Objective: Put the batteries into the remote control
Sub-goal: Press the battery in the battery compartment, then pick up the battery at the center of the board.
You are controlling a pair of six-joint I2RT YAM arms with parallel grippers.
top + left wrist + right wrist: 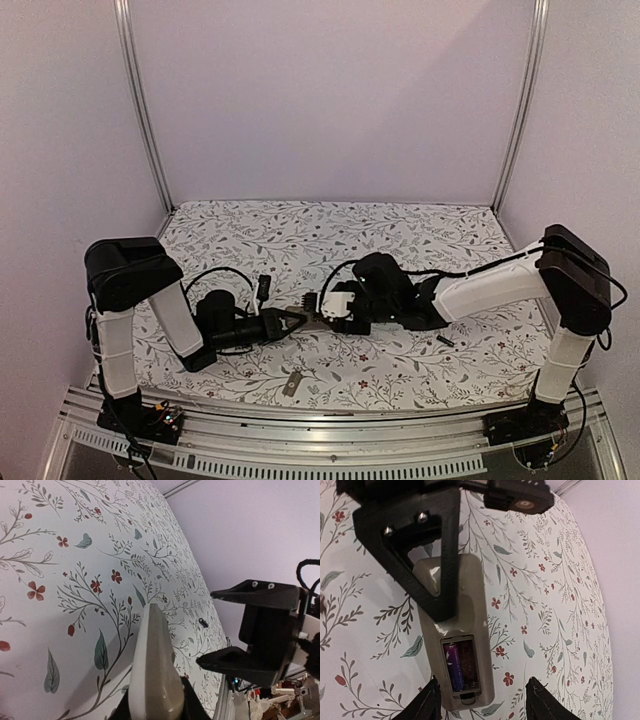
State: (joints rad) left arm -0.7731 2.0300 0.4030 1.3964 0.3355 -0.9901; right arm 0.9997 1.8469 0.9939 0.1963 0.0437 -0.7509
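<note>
Clamping one end of the slim rectangular remote control [472, 600], grey-tan plastic underside up, the left gripper [293, 322] holds it over the floral-printed tablecloth [400, 230]. Its open compartment shows one purple cylindrical battery [453, 666] seated; the slot beside it looks dark and, I judge, empty. A second thin dark battery [443, 341] lies on the cloth, well apart. The right gripper [482, 702] hovers wide and empty. Left to do: that battery, then the small grey-tan cover [291, 385].
</note>
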